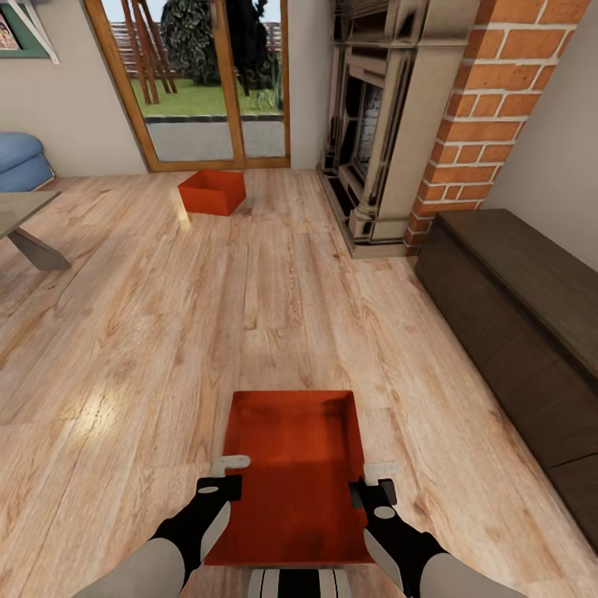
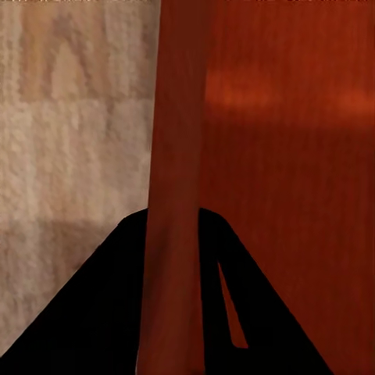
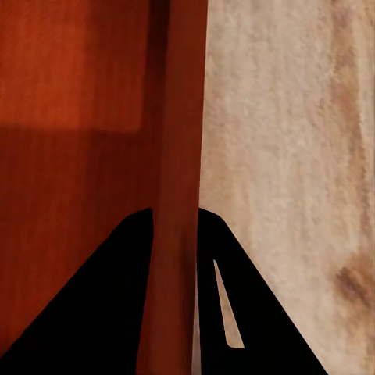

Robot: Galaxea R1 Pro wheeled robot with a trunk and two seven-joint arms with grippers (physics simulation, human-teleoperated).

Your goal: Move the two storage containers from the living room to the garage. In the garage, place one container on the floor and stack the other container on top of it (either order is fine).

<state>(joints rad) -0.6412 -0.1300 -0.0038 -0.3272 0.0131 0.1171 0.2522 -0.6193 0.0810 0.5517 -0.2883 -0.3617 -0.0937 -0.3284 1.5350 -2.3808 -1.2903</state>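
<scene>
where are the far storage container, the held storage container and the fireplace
far storage container (image 1: 212, 192), head view, its front wall
held storage container (image 1: 299, 465), head view, its flat bottom
fireplace (image 1: 365, 124), head view, its dark opening

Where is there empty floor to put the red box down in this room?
The widest bare wood floor lies between the held box and the far box by the glass doors. More lies left, toward the table. The right is crowded: fireplace and dark cabinet.
</scene>
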